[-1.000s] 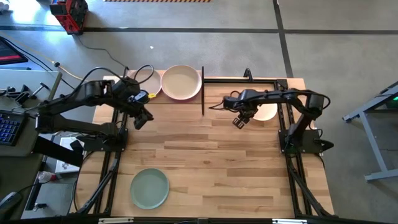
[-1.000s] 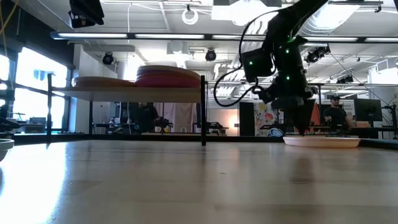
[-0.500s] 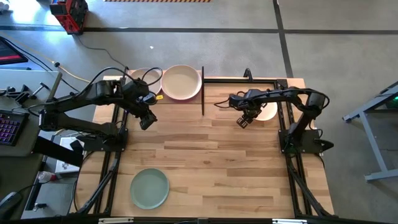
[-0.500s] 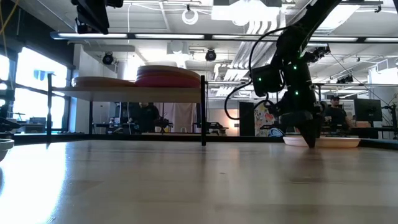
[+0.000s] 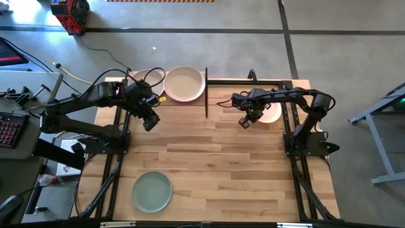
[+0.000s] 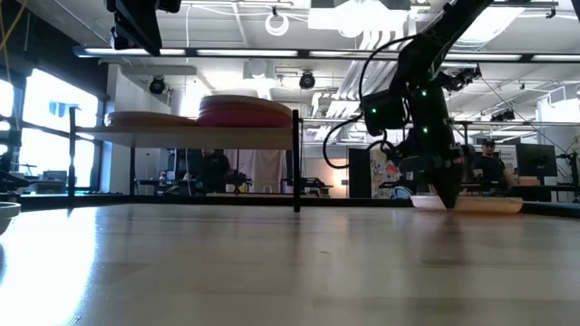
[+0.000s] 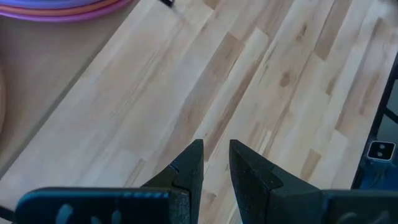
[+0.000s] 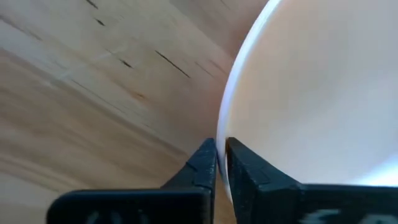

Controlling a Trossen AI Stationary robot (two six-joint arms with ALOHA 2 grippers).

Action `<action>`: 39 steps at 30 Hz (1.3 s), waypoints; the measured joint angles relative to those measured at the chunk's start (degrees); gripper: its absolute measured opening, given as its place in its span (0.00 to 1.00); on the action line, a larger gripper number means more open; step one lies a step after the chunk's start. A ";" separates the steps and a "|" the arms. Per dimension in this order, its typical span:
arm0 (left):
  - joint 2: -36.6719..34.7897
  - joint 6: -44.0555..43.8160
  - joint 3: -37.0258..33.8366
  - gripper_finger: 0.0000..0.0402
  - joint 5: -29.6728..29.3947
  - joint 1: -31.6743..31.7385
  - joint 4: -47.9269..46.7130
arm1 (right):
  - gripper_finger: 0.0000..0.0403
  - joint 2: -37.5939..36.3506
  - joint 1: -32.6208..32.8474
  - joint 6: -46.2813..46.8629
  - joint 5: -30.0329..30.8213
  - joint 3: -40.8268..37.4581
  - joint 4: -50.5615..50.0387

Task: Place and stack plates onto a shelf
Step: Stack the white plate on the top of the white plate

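Observation:
A cream plate (image 5: 272, 113) lies flat on the table near the far right, and my right gripper (image 5: 244, 121) is shut on its left rim. The shelf (image 6: 181, 136) stands at the far left on black posts and carries two stacks of plates (image 5: 184, 83) (image 5: 149, 81). A mint green plate (image 5: 152, 191) lies on the table near the front left. My left gripper (image 5: 150, 121) hovers above bare table in front of the shelf, its fingers a narrow gap apart with nothing between them. My right gripper pinches the cream plate's rim (image 8: 225, 124) on the side toward the table's middle, one finger inside the rim and one outside. The fingers slant down from above. The plate's bottom (image 6: 471, 207) rests on the table.
A black upright post (image 5: 206, 95) of the shelf frame stands between the shelf and the cream plate. Black frame bars (image 5: 250, 82) run along the far edge behind the plate. The table's middle (image 5: 215, 158) is bare wood.
My right gripper has come down and a little toward the table's right edge, onto the cream plate's rim. My left gripper has shifted slightly toward the table's right. The plates have not moved.

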 joint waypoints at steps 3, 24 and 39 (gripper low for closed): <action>0.00 -0.09 0.00 0.16 -0.97 0.00 0.00 | 0.01 0.00 0.79 1.23 0.02 2.24 -3.89; 0.00 -12.81 0.00 0.16 -4.93 0.00 -0.02 | 0.00 -0.02 22.04 13.54 -5.64 34.75 -26.88; -0.02 -15.63 0.00 0.16 1.52 -0.11 -0.07 | 0.00 -0.07 38.02 21.81 -11.55 46.23 -15.20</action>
